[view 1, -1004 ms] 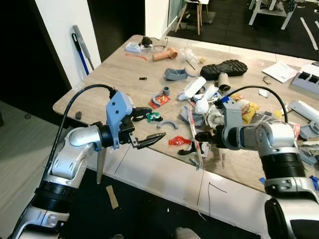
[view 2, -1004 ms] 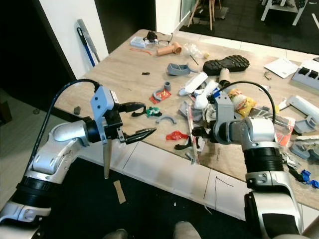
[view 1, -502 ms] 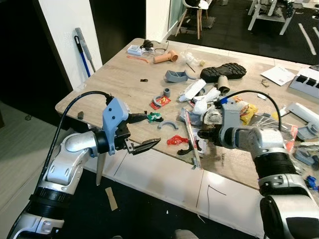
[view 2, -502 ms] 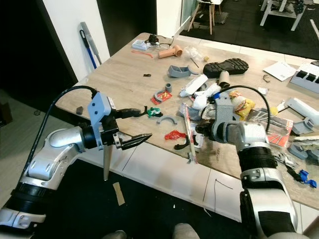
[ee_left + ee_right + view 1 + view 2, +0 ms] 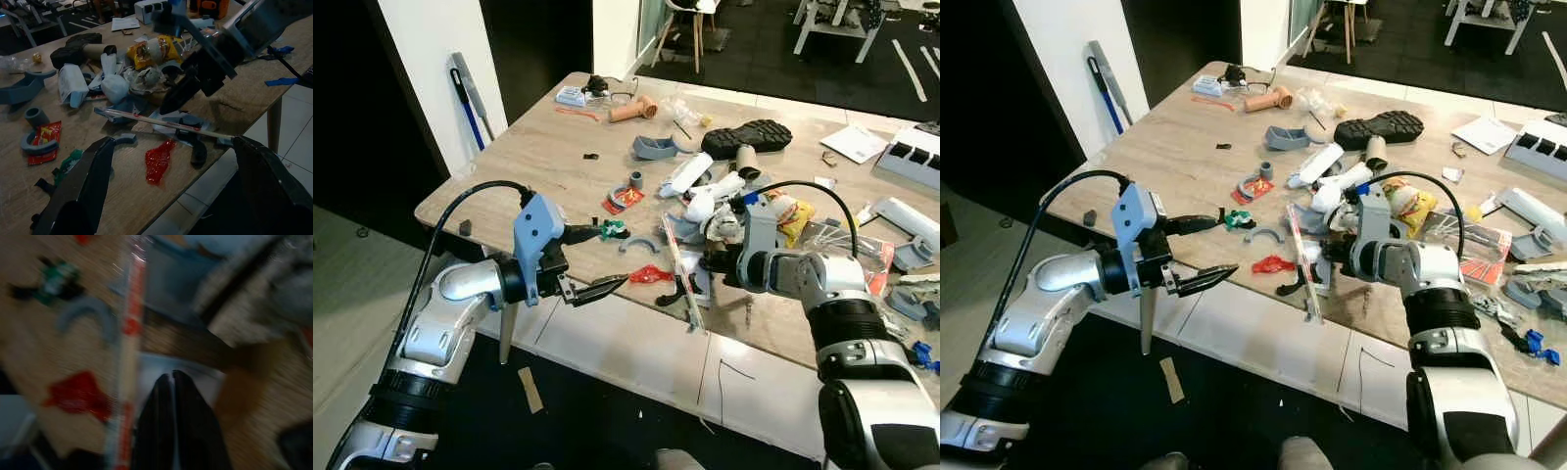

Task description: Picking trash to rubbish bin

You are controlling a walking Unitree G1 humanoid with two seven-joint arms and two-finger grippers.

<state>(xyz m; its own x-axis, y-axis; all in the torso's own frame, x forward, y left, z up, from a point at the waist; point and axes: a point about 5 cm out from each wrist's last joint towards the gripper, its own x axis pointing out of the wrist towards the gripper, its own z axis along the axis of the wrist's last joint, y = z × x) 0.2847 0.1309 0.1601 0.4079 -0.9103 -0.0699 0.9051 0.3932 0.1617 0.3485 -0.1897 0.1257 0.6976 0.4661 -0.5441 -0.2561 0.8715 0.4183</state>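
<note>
At the near edge of the wooden table (image 5: 538,157), the left gripper (image 5: 597,259) is hanging just off the lip, its two black fingers spread wide apart with nothing between them — the upper one reaches over the tabletop towards the green scrap (image 5: 615,230), the lower one pokes out below the edge. Compared with a second ago that arm has dropped a touch and pulled back, so the gripper sits lower against the table's front than it did. Over on the other side, the right gripper (image 5: 715,265) is down on the clutter, fingers pressed tight together, tips pushed onto a pale sheet right beside the long white-and-red stick (image 5: 680,282); it has crept in from where it was, closer to the pile. Some of the trash has shifted a little: the red wrapper (image 5: 649,276) lies flat near the front edge, between the two grippers, with the grey curved piece (image 5: 637,245) just behind it and a black hooked part (image 5: 677,295) just beside the stick. Farther back there's the heap of white crumpled packaging (image 5: 710,196), a yellow snack bag (image 5: 793,211), a black shoe sole (image 5: 747,135) and a cardboard tube (image 5: 747,160). From the left wrist view you look straight through the parted fingers at the red wrapper and the right gripper beyond it.
</note>
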